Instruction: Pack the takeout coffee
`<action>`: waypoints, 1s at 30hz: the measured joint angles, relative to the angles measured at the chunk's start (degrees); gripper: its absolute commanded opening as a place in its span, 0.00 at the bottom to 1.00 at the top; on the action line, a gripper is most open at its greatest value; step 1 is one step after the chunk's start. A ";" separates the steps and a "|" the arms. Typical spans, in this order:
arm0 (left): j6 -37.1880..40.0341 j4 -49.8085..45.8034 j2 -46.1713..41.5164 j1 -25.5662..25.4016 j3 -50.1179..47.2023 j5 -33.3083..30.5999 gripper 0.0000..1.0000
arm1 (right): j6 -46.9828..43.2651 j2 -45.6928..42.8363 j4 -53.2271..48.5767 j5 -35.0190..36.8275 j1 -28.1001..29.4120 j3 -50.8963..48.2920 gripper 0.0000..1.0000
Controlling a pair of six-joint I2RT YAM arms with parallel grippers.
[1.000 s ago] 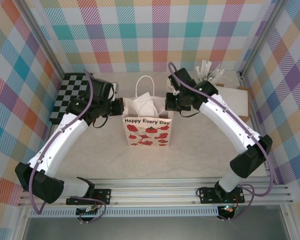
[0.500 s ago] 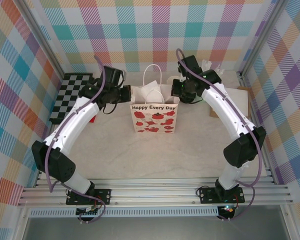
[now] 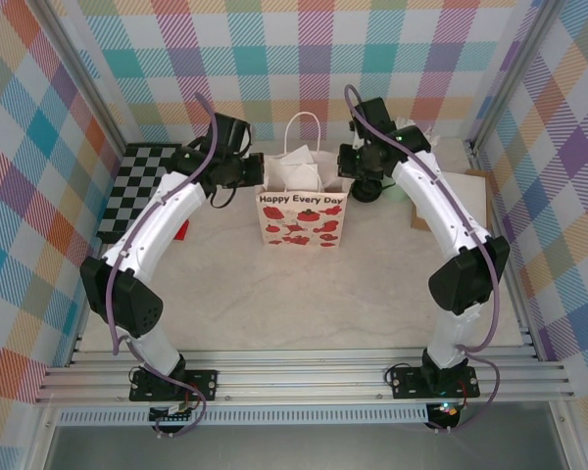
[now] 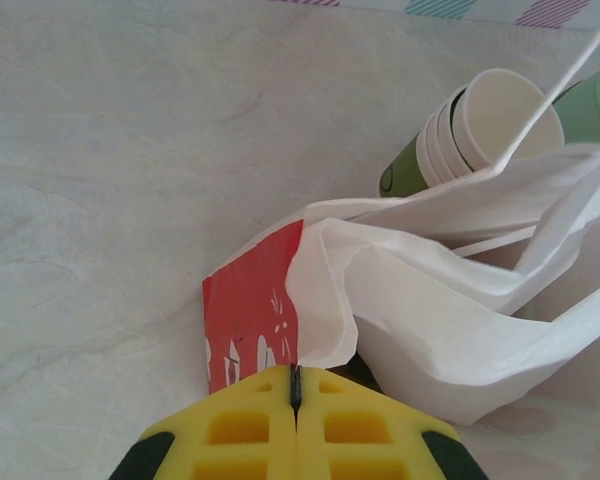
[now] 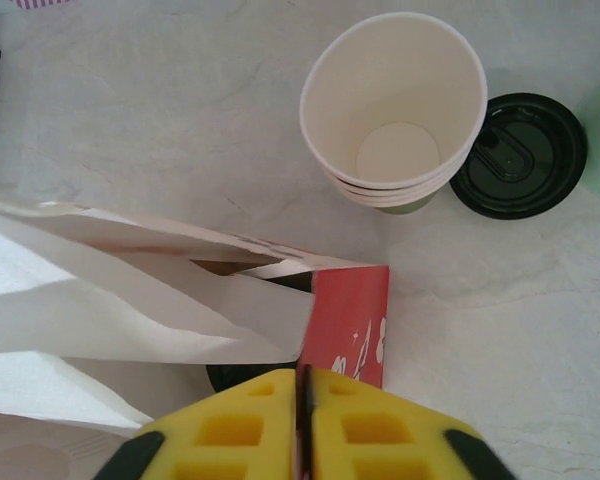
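Left gripper (image 4: 295,374) and right gripper (image 5: 305,377) pinch the rim of the paper bag (image 3: 303,217) at nine and three o'clock; an uneven release could tip it onto the stacked cups (image 5: 393,105).

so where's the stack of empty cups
In the right wrist view the cup stack sits on the table just beyond the red corner of the bag, with a black lid beside it on the picture's right.

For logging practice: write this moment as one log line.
left gripper: shut on bag edge | right gripper: shut on bag edge | bag: upright
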 measured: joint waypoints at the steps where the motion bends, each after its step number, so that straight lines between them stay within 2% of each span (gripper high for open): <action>1: 0.07 -0.79 0.15 0.07 0.50 -0.04 0.22 | -0.15 0.35 -0.17 0.00 -0.09 0.76 0.27; 5: 0.15 -3.80 0.59 0.37 2.93 -1.03 0.27 | -1.25 0.96 -1.38 -0.02 -0.09 4.09 0.45; 8: 0.81 -5.07 0.59 0.79 4.39 -2.51 0.39 | -1.88 0.68 -2.19 0.04 -0.09 6.84 0.52; 9: 1.01 -5.29 0.55 1.07 4.72 -3.06 0.44 | -2.05 0.24 -2.23 0.07 -0.09 7.13 0.58; 10: 1.42 -5.33 0.46 1.29 4.81 -3.58 0.50 | -1.95 -0.33 -2.36 0.20 -0.09 7.13 0.65; 12: 2.19 -5.57 -0.13 1.99 4.72 -5.14 0.69 | -2.34 -2.56 -1.75 0.85 -0.09 5.66 0.79; 15: 3.04 -3.50 -4.44 3.30 0.28 -8.26 0.93 | -2.60 -10.38 1.66 3.10 -0.11 -3.10 1.00; 18: 3.98 0.52 -13.29 4.57 -9.42 -12.66 1.00 | -3.54 -21.81 7.76 8.13 -0.24 -16.04 1.00; 23: 5.60 10.01 -28.35 6.12 -27.80 -24.76 1.00 | -4.76 -37.22 18.53 19.26 -1.79 -34.84 1.00; 27: 4.81 18.01 -34.03 9.35 -43.10 -34.51 1.00 | -5.27 -42.73 26.60 25.92 -5.53 -49.44 1.00; 30: 2.91 22.51 -34.77 12.20 -54.03 -38.51 1.00 | -5.27 -43.54 31.85 27.80 -9.79 -60.92 1.00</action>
